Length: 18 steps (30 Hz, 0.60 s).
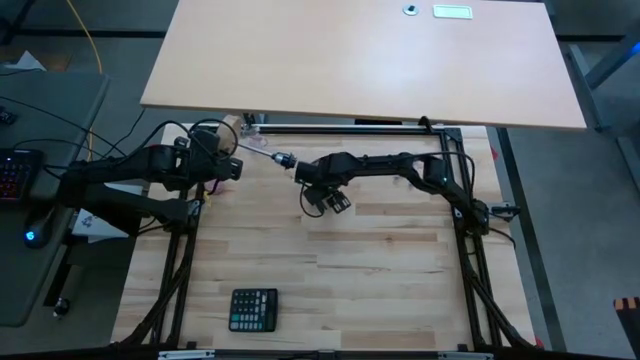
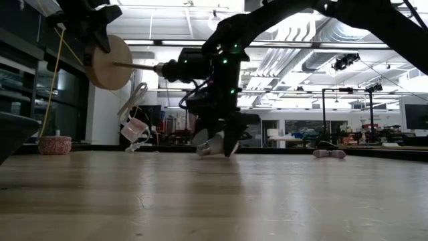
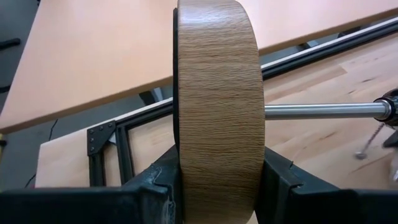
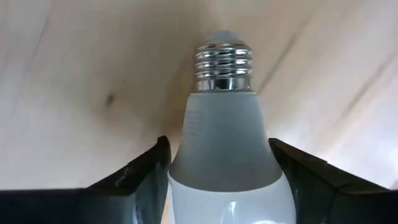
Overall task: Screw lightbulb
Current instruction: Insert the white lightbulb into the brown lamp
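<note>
The white frosted lightbulb [image 4: 221, 143] with its silvery screw base [image 4: 224, 65] sits between the fingers of my right gripper [image 4: 221, 168], low over the table's middle [image 1: 328, 198]; it also shows in the low view [image 2: 208, 144]. My left gripper [image 3: 217, 180] is shut on the round wooden disc [image 3: 217, 99], held up on edge at the far left [image 1: 231, 124]. A metal rod [image 3: 323, 111] runs from the disc toward the table's right and ends in the black socket [image 2: 175, 67], which hangs above and to the left of the bulb. My left gripper pinches the wooden disc across its two flat faces [image 3: 252, 155], one finger on each, at the rim. The disc stands on edge, lifted clear of the table, with its rod level. My right gripper pinches the bulb's white neck and globe [image 4: 186, 162] between its two fingers [image 4: 143, 171], coming from above and pointing down. The screw base points away from the fingers toward the table. Whether the bulb touches the table, I cannot tell.
A black calculator [image 1: 253, 309] lies near the front edge on the left. A large tan board [image 1: 360, 60] covers the far side, with black frame rails [image 1: 340, 126] under its near edge. Bare wood lies between the grippers and the calculator.
</note>
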Available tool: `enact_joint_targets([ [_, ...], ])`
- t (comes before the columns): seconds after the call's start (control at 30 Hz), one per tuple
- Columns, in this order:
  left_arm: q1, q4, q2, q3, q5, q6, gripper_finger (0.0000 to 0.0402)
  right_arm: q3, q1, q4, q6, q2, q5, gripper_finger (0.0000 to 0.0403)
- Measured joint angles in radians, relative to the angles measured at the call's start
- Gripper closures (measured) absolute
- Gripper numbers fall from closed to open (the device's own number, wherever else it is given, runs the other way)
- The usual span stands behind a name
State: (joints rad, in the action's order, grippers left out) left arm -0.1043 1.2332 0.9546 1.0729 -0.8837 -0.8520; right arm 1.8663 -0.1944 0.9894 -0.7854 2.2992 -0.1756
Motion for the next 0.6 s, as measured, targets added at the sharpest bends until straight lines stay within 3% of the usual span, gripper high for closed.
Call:
enact_joint_targets([
  [0.1, 0.0, 0.001, 0.0, 0.0, 0.0, 0.032, 0.0282, 0.002, -0.009, 0.023, 0.115, -0.053, 0.024, 0.0168],
  [0.33, 0.0, -0.001, 0.0, 0.0, -0.076, 0.112, 0.0282, 0.0, -0.052, 0.184, 0.424, -0.158, 0.213, 0.0168],
  [0.47, 0.002, -0.018, 0.0, 0.0, -0.141, 0.252, 0.0282, 0.001, -0.066, 0.208, 0.529, -0.209, 0.416, 0.0169],
  [0.6, 0.003, -0.067, -0.011, 0.0, -0.143, 0.358, 0.0282, 0.001, -0.061, 0.159, 0.611, -0.25, 0.588, 0.0169],
])
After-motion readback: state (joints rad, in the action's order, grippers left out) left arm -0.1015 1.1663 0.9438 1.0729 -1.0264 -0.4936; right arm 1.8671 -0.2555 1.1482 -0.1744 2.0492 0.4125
